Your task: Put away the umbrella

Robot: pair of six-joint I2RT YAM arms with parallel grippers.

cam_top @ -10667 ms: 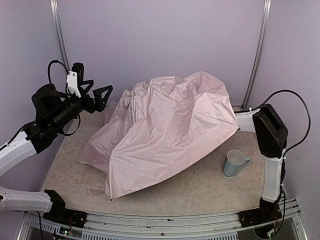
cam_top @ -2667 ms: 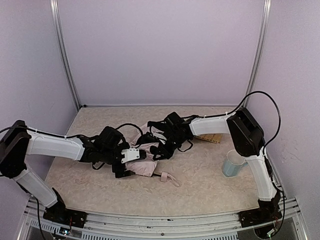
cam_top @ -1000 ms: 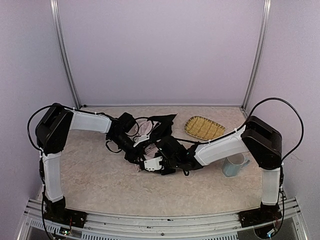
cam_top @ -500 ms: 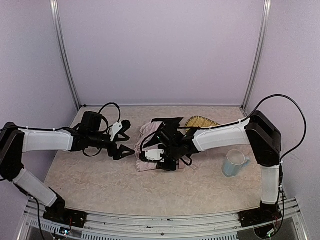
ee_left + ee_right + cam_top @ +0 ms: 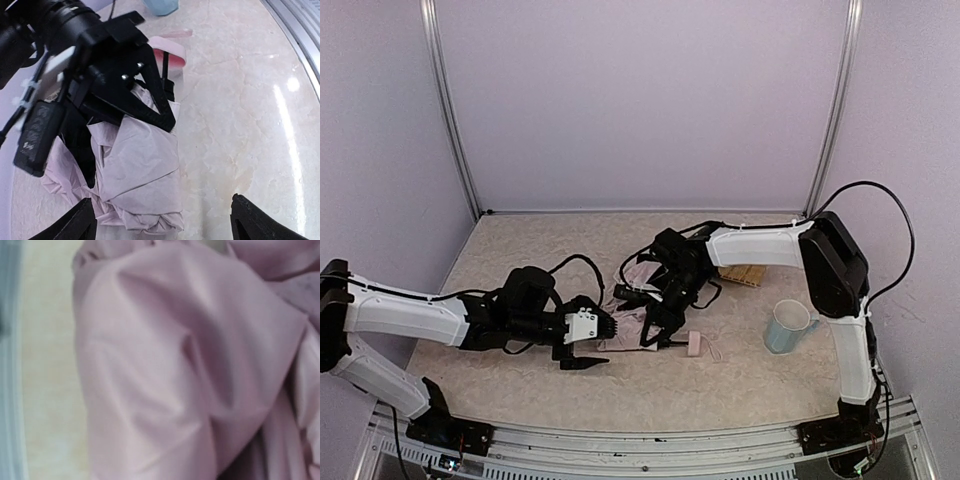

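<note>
Got the umbrella [image 5: 625,328] scrunched into a pale pink wad, lying roughly in the middle of the table [image 5: 720,390]. Can see its little pink handle [image 5: 695,343] poking out at the right end, resting on the table, with a thin dark shaft running back into the fabric.

Looking at the right tool [image 5: 655,315]: down on top of the wad and clenched on the fabric, one black finger either side of a fat fold. Shows best from the left wrist, with the right tool [image 5: 132,155] straddling the bundle and the handle [image 5: 170,52] just past it. Nothing but blurry pink cloth and a strip of table [image 5: 45,370] from the right wrist cam, so no fingers to check there.

As for the left tool [image 5: 600,340]: released, spread wide, sitting just beside the near-left end of the wad. Same story in its own cam, with both tips down at the bottom corners and the umbrella [image 5: 140,185] framed between them. Hard to say whether the tips brush the fabric.

Containers next. Spotted a light blue mug [image 5: 786,327] standing upright well off to the right, apart from the umbrella; can't make out the inside. Also a woven tray [image 5: 742,274] further back, mostly hidden behind the right arm, so can't tell what's in it.
</note>
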